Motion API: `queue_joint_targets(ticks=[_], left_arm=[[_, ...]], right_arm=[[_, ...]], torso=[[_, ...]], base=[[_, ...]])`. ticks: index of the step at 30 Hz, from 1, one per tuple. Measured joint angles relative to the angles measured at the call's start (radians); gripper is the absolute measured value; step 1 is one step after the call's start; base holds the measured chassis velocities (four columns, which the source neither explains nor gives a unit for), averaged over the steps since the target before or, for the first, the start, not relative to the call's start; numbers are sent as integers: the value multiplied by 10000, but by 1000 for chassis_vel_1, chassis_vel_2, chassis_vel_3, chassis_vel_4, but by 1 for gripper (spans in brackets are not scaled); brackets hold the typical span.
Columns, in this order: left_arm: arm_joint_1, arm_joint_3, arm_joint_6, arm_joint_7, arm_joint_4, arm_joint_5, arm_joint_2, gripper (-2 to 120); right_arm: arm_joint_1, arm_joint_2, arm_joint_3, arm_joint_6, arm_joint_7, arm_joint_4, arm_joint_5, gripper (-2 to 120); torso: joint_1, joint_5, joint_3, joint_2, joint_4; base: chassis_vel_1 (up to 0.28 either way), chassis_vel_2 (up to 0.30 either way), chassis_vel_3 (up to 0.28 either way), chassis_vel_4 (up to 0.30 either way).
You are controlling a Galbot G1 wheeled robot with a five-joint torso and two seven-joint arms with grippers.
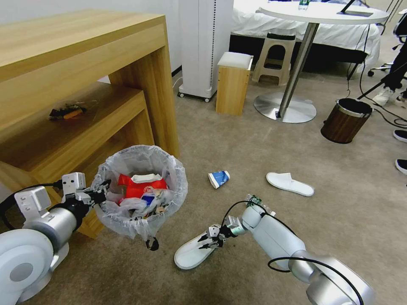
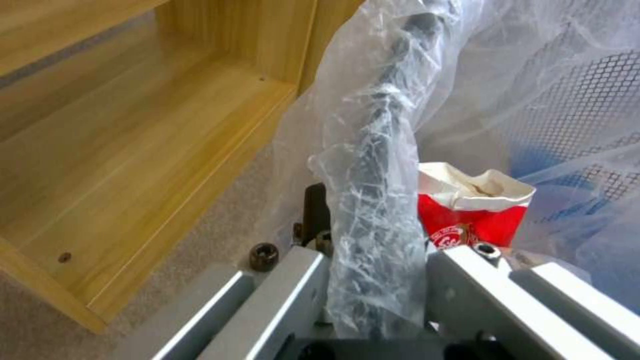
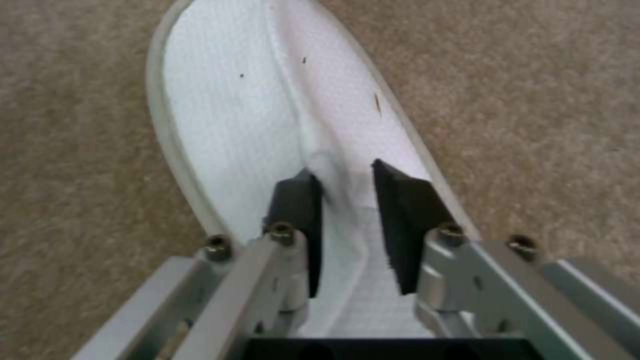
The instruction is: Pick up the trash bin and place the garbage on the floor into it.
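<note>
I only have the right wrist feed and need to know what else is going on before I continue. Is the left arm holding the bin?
Observer: Yes, the left gripper is clamped on the bag-covered rim of the trash bin, held above the floor beside the wooden desk.
Operator: Is anything in it?
Observer: A red paper cup and other litter lie inside.
Operator: What remains besides the slipper at my gripper?
Observer: A blue paper cup and a second slipper lie farther out from the near slipper under the right gripper.

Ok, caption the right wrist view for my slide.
Right hand closing on the fabric of a white slipper on the carpet.
</note>
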State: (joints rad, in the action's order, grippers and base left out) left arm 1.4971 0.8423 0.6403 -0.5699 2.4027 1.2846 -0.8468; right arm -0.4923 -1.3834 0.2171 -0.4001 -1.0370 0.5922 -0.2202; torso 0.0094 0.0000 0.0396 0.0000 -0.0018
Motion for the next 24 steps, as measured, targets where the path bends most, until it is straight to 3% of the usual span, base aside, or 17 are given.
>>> queue_joint_targets(ticks=[2, 6, 24], left_arm=[[16, 25, 0, 6, 1, 0, 28, 0], [31, 57, 0, 17, 1, 0, 56, 0], [-48, 12, -9, 40, -66, -12, 154, 0]], right_arm=[[0, -6, 18, 0, 382, -59, 43, 7], [8, -14, 78, 0, 735, -96, 71, 0], [-5, 216, 283, -25, 1033, 325, 874, 0]], torso=[[0, 0, 0, 0, 0], [0, 0, 0, 0, 0], [0, 0, 1, 0, 1]], base=[[0, 0, 0, 0], [0, 0, 0, 0], [0, 0, 0, 0]])
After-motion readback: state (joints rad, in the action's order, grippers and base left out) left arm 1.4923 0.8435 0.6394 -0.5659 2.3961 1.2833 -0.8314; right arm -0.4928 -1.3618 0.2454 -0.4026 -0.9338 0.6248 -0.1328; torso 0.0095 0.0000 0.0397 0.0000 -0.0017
